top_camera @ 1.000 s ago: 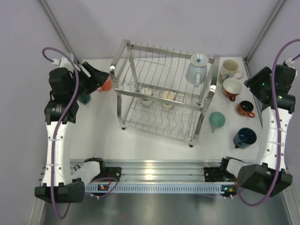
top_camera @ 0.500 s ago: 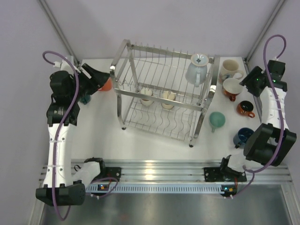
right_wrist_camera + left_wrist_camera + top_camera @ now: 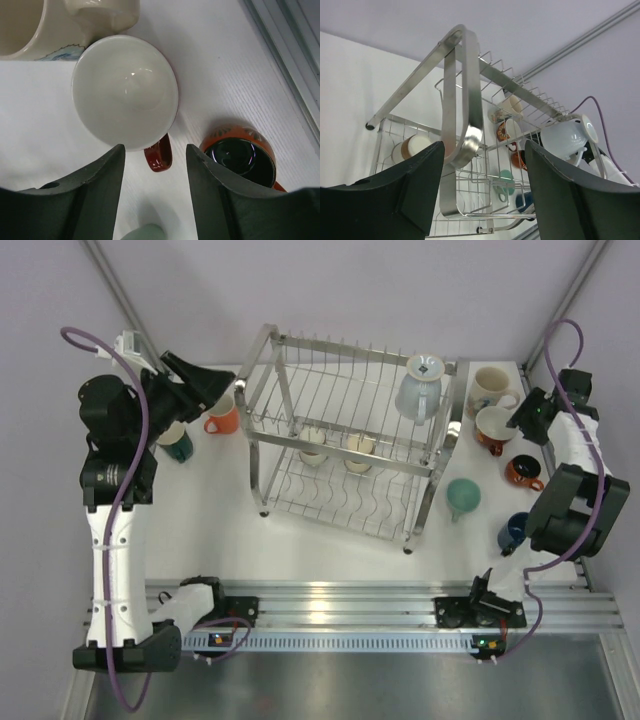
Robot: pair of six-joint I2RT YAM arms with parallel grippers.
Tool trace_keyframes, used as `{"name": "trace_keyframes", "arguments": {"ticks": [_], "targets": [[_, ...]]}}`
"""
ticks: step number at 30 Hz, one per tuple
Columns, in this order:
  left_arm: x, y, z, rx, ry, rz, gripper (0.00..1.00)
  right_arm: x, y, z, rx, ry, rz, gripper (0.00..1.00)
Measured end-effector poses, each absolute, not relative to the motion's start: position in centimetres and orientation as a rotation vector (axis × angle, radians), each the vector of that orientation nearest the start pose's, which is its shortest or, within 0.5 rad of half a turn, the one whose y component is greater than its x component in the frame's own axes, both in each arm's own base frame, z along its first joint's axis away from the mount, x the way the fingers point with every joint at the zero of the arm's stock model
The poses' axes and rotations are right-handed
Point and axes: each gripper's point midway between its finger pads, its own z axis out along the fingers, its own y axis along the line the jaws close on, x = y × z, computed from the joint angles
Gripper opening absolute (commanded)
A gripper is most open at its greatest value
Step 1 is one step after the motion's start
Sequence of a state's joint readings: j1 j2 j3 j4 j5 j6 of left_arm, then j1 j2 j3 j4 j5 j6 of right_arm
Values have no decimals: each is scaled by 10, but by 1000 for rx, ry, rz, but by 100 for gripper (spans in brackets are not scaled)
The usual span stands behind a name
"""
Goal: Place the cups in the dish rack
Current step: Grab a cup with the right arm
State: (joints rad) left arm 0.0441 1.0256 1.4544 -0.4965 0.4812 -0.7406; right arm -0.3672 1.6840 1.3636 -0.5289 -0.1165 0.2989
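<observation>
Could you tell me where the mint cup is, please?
In the top view, the mint cup sits just right of the dish rack, up-left of the navy cup.

Right of the dish rack (image 3: 345, 455), the right arm (image 3: 575, 510) covered most of the navy cup (image 3: 510, 533). Left of it, the left arm (image 3: 115, 460) hid part of the teal cup (image 3: 179, 448). The right wrist view's top edge cropped the cream cup (image 3: 25, 30).

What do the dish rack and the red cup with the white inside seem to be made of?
The dish rack looks like polished metal, probably stainless steel: silver tubes with bright reflections. The red cup looks like glazed ceramic: glossy white inside with small highlights.
</observation>
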Motion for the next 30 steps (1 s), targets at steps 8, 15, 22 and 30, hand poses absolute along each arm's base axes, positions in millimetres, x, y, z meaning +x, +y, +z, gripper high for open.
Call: {"name": "trace_keyframes", "arguments": {"ticks": [8, 15, 22, 30], "targets": [[298, -97, 460, -261, 1676, -944, 71, 433, -139, 137, 744, 2299, 45, 53], [308, -96, 452, -281, 1702, -945, 71, 450, -150, 121, 749, 2318, 15, 53], [311, -94, 452, -291, 1700, -933, 70, 458, -151, 112, 735, 2339, 13, 52], [312, -92, 451, -281, 1698, -910, 70, 461, -149, 89, 729, 2386, 25, 48]]}}
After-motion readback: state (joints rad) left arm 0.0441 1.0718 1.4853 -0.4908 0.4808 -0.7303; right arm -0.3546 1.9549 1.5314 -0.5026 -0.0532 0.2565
